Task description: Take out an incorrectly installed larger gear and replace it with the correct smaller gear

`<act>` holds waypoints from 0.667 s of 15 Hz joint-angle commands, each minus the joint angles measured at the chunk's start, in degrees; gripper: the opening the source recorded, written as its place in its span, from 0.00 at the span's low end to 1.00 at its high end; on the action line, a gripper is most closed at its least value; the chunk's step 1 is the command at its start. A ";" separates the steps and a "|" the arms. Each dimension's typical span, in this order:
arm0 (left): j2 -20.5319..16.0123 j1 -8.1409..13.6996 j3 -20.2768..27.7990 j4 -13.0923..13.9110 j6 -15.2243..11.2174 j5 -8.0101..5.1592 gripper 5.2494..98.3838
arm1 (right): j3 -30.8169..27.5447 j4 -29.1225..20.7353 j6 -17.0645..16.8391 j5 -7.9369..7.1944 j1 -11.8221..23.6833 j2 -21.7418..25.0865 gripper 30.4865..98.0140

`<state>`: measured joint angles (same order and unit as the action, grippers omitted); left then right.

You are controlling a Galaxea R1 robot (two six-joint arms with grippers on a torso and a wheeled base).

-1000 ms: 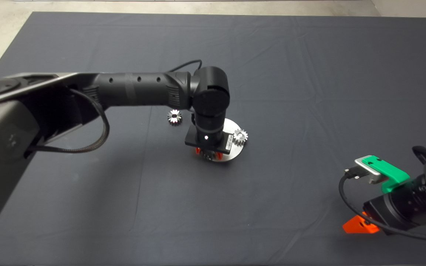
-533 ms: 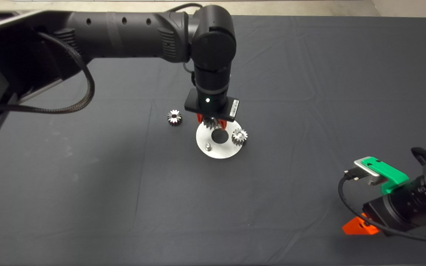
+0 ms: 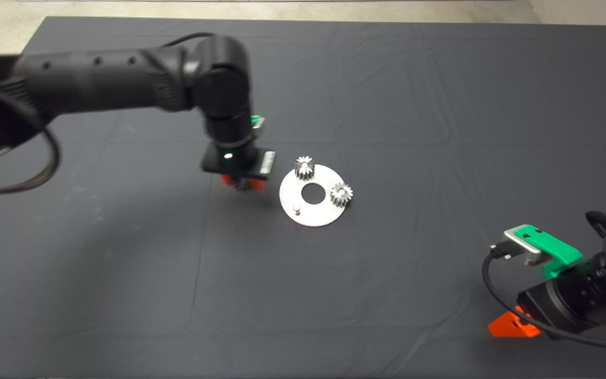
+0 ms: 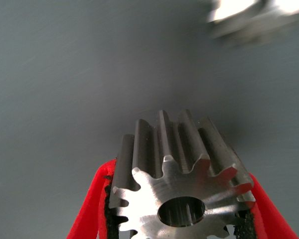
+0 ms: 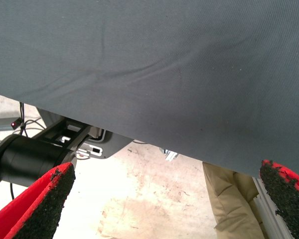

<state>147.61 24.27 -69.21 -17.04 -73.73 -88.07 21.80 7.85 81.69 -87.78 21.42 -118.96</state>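
Note:
My left gripper (image 3: 240,184) hovers over the mat just left of the round silver plate (image 3: 324,213). It is shut on the larger gear (image 4: 179,169), a shiny steel gear with a dark bore that fills the gap between the red fingers (image 4: 97,199). Two small gears (image 3: 304,167) (image 3: 341,194) sit on the plate, and one peg (image 3: 296,209) stands bare. The smaller gear loose on the mat is hidden under the left wrist. A blurred bright metal shape (image 4: 249,15) lies beyond the held gear. My right gripper (image 3: 513,323) is parked at the lower right, open.
The plate has a round hole (image 3: 313,193) in its middle. The right wrist view shows the mat's edge (image 5: 139,134), bare floor and a person's leg (image 5: 229,199) beyond it, with the right gripper (image 5: 167,174) holding nothing.
The left arm rose from the plate's near-left peg with the gear, then swung left off the plate. That peg is now bare. The right arm has not moved.

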 commanded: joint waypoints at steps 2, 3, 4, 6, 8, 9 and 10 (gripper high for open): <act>-8.46 -1.41 7.48 -5.02 -1.15 -2.46 0.35 | -0.63 -1.79 0.36 -4.68 0.65 -0.30 1.00; -9.24 -1.50 7.63 -5.02 -1.24 -2.44 0.35 | -0.62 -2.05 0.31 -4.68 0.66 -0.98 1.00; -9.59 -1.50 7.95 -4.95 -1.15 -2.37 0.35 | -0.63 -2.14 0.40 -4.66 0.73 -1.33 1.00; -9.04 -1.58 7.70 -4.92 -1.05 -2.37 0.35 | -0.63 -2.14 0.48 -4.59 0.73 -1.51 1.00; -8.82 -1.55 7.66 -4.85 -0.92 -2.46 0.35 | -0.63 -2.14 0.57 -4.59 0.73 -1.51 1.00; -8.78 -1.59 7.60 -4.85 -0.80 -2.46 0.35 | -0.63 -2.14 0.56 -4.59 0.73 -1.51 1.00; -8.69 -1.51 7.45 -4.85 -0.80 -2.46 0.35 | -0.63 -2.14 0.57 -4.50 0.73 -1.51 1.00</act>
<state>138.80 21.44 -62.51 -21.25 -74.56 -87.10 21.74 7.72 81.75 -87.78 21.41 -120.17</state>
